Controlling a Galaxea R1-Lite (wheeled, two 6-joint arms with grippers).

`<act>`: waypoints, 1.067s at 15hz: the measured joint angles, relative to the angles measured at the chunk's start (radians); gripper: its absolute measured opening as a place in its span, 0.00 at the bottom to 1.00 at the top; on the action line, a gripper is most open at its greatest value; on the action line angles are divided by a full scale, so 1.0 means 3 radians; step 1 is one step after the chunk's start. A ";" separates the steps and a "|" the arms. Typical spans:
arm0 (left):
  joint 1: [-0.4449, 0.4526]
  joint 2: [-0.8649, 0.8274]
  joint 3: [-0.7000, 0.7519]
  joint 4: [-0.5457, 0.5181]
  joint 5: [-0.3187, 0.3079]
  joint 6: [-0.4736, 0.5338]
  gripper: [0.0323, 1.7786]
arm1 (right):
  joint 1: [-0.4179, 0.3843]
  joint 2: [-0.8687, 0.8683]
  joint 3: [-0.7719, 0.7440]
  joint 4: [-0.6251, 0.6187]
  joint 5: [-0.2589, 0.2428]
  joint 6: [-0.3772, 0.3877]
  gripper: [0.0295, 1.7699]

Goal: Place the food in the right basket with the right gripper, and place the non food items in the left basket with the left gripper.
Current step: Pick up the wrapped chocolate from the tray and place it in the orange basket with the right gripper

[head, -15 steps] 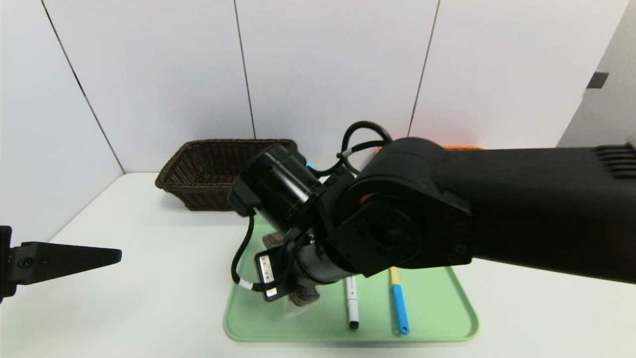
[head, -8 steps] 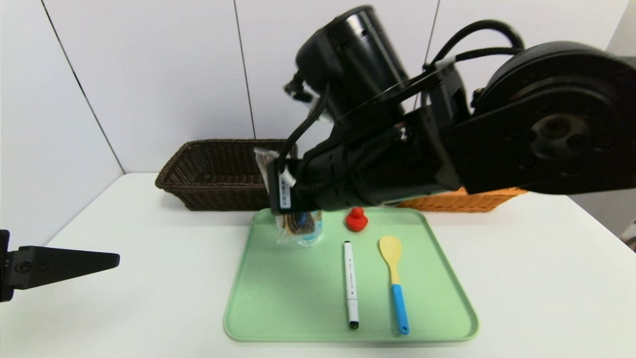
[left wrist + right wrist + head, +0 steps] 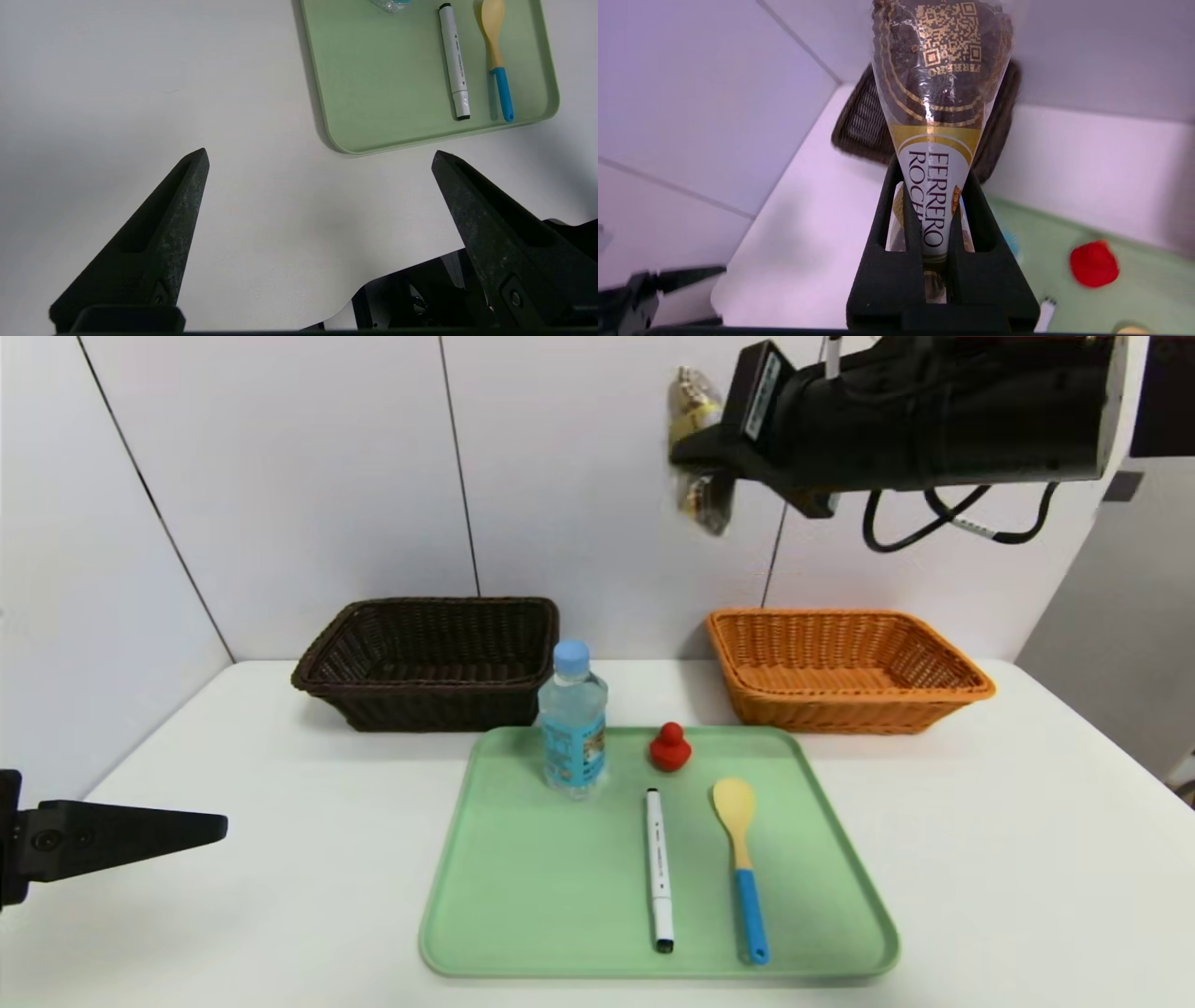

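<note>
two baskets [image 3: 429, 658], one tray [image 3: 523, 933], one marker [image 3: 659, 868]

Clear chocolate packet [image 3: 941, 107] held aloft. On the green tray [image 3: 523, 933]: upright water bottle [image 3: 571, 721], red duck [image 3: 669, 748], marker [image 3: 658, 868], spoon [image 3: 739, 854]. Behind: brown basket [image 3: 429, 658] left, orange basket [image 3: 845, 665] right.

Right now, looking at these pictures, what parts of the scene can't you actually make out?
- Chocolate packet in the right end effector, head view: blurred, label unreadable there.
- Water bottle, left wrist view: cut off by the picture edge.
- Brown basket, right wrist view: mostly behind the packet.
- Marker print: too small in the head view.
- Left end effector, head view: only one finger shows.
</note>
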 joint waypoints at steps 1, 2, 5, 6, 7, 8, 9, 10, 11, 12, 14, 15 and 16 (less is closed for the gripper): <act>0.0000 0.0008 -0.0004 -0.0004 -0.0001 0.0003 0.95 | -0.0140 -0.0004 0.0000 -0.0075 0.0003 0.0037 0.09; 0.0000 0.0016 -0.0010 -0.0008 -0.0005 0.0001 0.95 | -0.0281 0.0003 -0.0001 -0.0112 0.0001 0.0075 0.09; -0.0057 0.0051 -0.0019 -0.0016 -0.0006 -0.0004 0.95 | -0.0698 0.0131 0.0001 -0.0122 -0.0010 0.0244 0.09; -0.0078 0.0060 -0.0024 -0.0016 -0.0005 -0.0002 0.95 | -0.0830 0.0215 0.0006 -0.0118 -0.0015 0.0357 0.09; -0.0088 0.0069 -0.0030 -0.0011 -0.0002 -0.0002 0.95 | -0.0945 0.0304 0.0009 -0.0120 -0.0021 0.0483 0.09; -0.0093 0.0075 -0.0040 -0.0016 -0.0002 -0.0004 0.95 | -0.1044 0.0394 0.0016 -0.0116 -0.0019 0.0600 0.09; -0.0096 0.0087 -0.0051 -0.0013 -0.0002 -0.0002 0.95 | -0.1130 0.0490 0.0021 -0.0115 -0.0021 0.0680 0.09; -0.0096 0.0099 -0.0060 -0.0014 -0.0004 -0.0004 0.95 | -0.1194 0.0572 0.0021 -0.0116 -0.0021 0.0733 0.09; -0.0099 0.0111 -0.0066 -0.0016 -0.0004 -0.0004 0.95 | -0.1240 0.0645 0.0018 -0.0115 -0.0024 0.0801 0.09; -0.0102 0.0120 -0.0077 -0.0013 -0.0002 -0.0004 0.95 | -0.1284 0.0711 0.0006 -0.0104 -0.0029 0.0887 0.09; -0.0106 0.0136 -0.0085 -0.0019 -0.0004 -0.0004 0.95 | -0.1355 0.0816 -0.0029 -0.0093 -0.0045 0.1039 0.09; -0.0107 0.0141 -0.0087 -0.0019 -0.0005 -0.0002 0.95 | -0.1397 0.0869 -0.0045 -0.0093 -0.0056 0.1142 0.09; -0.0109 0.0148 -0.0088 -0.0021 -0.0008 -0.0002 0.95 | -0.1430 0.0922 -0.0052 -0.0089 -0.0060 0.1198 0.09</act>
